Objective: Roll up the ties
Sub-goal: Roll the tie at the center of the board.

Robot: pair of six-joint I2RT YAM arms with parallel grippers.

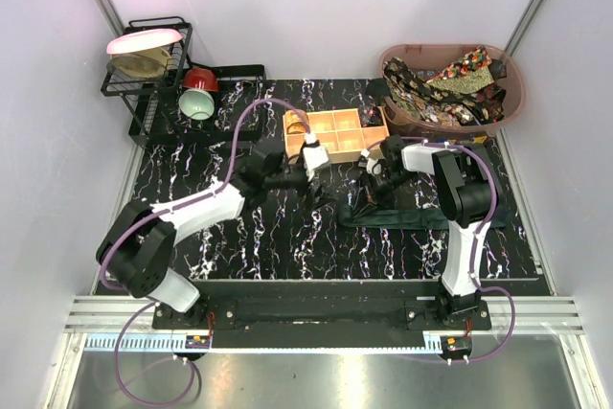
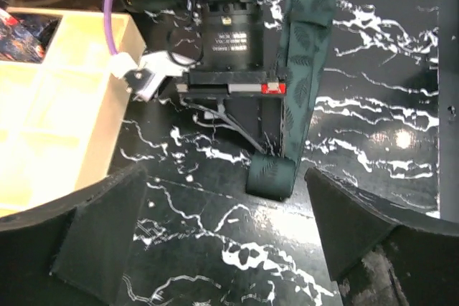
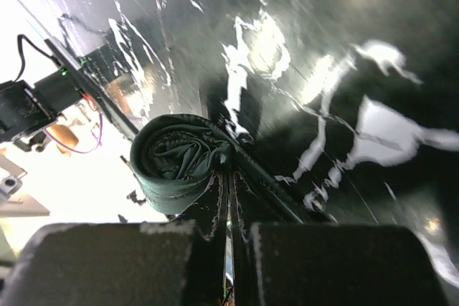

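Closest to the camera runs a metal rail [image 1: 96,316] along the near edge, where both arm bases are bolted, with purple cables looping off them. Beyond it lies the table [image 1: 287,246], a black surface veined with white like marble, closed in by pale, plain walls on the left, right and far sides. The left gripper [image 2: 224,184] reaches toward the middle with its fingers spread wide and nothing between them. The dark green tie [image 2: 307,62] lies just ahead of it, stretched flat across the right half of the table, its left end wound into a small roll [image 3: 179,164] resting on the surface. The right gripper [image 3: 229,195] has its fingers pressed together, tips right against the roll; whether any fabric is pinched between them cannot be told. A tan wooden box [image 1: 335,131] with square compartments sits just beyond the two grippers. At the far right a brownish-pink basket [image 1: 450,49] holds the patterned ties [image 1: 450,83] in a heap. At the far left a black wire rack [image 1: 153,91] carries a pink plate [image 1: 144,41], with a red bowl [image 1: 200,78] and a pale green cup [image 1: 196,102] beside it.
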